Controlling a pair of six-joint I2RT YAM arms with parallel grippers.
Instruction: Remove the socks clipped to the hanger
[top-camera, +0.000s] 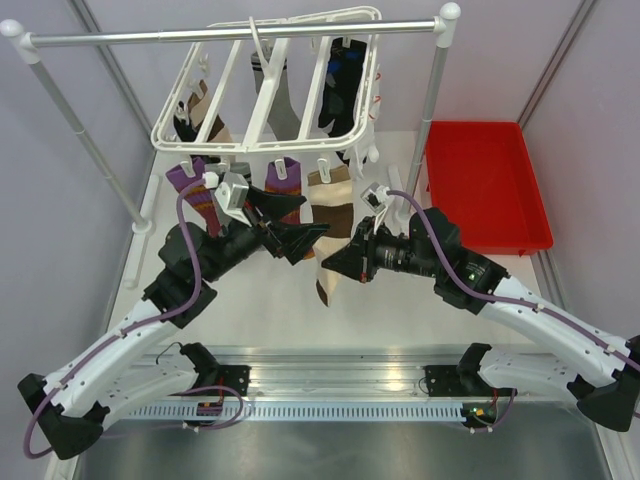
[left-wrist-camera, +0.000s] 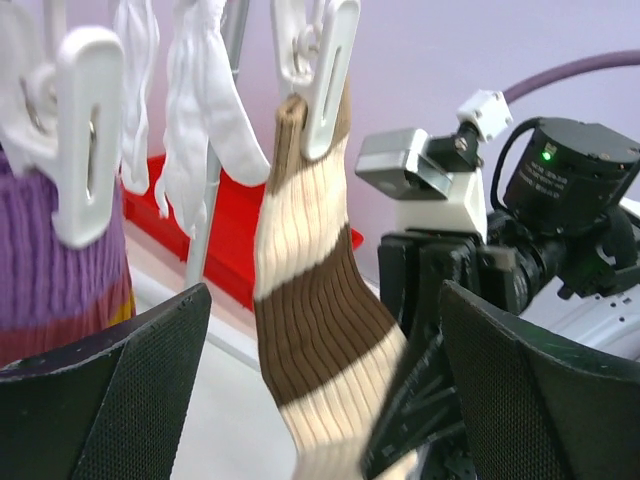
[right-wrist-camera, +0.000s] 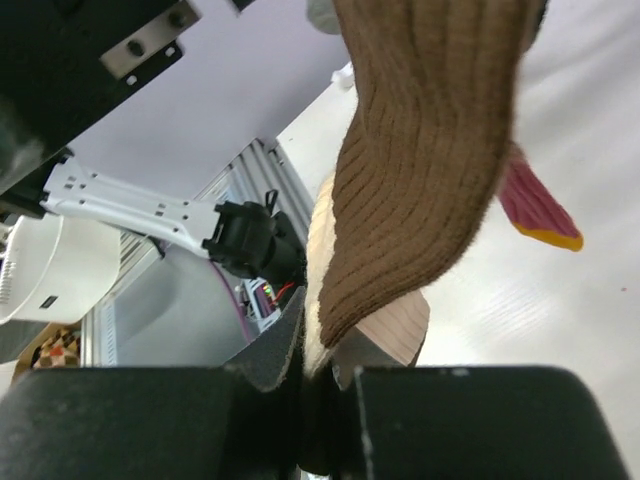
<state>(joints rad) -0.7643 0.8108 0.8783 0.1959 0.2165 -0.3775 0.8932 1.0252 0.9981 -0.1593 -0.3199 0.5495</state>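
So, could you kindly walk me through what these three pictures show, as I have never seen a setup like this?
Gladly. Two robot arms are bolted at the near edge of a white table. The overhead picture looks down from above and behind them; the other two come from small cameras on each wrist.

A white plastic hanger hangs from a silver rail, with socks clipped under it. A red tray sits on the table to the right.

The right claw is shut on the lower end of the brown-and-cream sock; its wrist camera shows the fabric pinched between the fingers. That sock is still held at the top by a white clip.

The left claw is wide open, holding nothing, beside that sock. A purple sock hangs next to it.
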